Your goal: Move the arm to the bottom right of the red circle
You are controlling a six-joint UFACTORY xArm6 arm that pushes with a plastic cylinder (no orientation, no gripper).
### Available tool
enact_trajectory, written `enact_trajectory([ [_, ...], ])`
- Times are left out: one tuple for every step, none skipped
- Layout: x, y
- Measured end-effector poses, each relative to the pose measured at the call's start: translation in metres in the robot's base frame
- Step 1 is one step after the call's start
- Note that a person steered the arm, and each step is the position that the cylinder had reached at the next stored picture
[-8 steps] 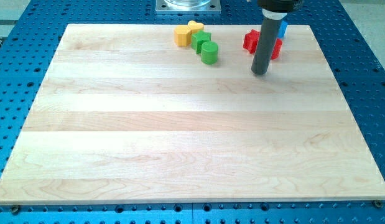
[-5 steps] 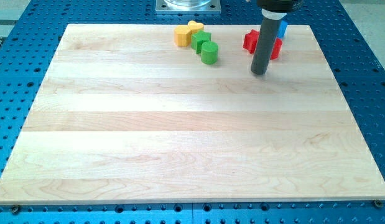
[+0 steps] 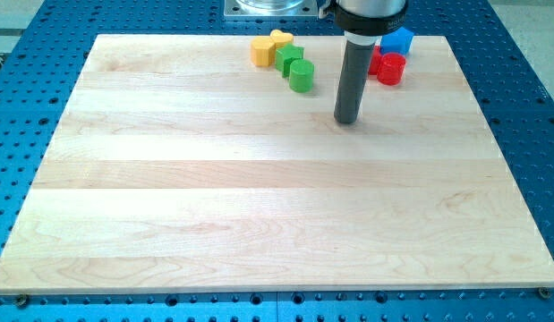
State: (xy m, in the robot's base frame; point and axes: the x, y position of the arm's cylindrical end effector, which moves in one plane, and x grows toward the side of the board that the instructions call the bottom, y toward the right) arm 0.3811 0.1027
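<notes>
The red circle [image 3: 391, 69], a short red cylinder, stands near the board's top right. Another red block [image 3: 373, 59] sits just left of it, partly hidden behind the rod. A blue block [image 3: 398, 39] lies right above them. My tip [image 3: 347, 120] rests on the board below and to the left of the red circle, well apart from it.
A cluster sits at the top middle: an orange block [image 3: 260, 51], a yellow heart-like block [image 3: 280, 38], a green block [image 3: 288, 57] and a green cylinder [image 3: 301, 76]. The wooden board [image 3: 259, 197] lies on a blue perforated table.
My tip has moved left and slightly down, away from the red blocks. The red circle now shows in full. No block has moved.
</notes>
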Motion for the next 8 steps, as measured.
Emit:
enact_trajectory([
  [0.000,0.000],
  [0.000,0.001],
  [0.008,0.011],
  [0.013,0.015],
  [0.025,0.015],
  [0.026,0.015],
  [0.026,0.015],
  [0.026,0.041],
])
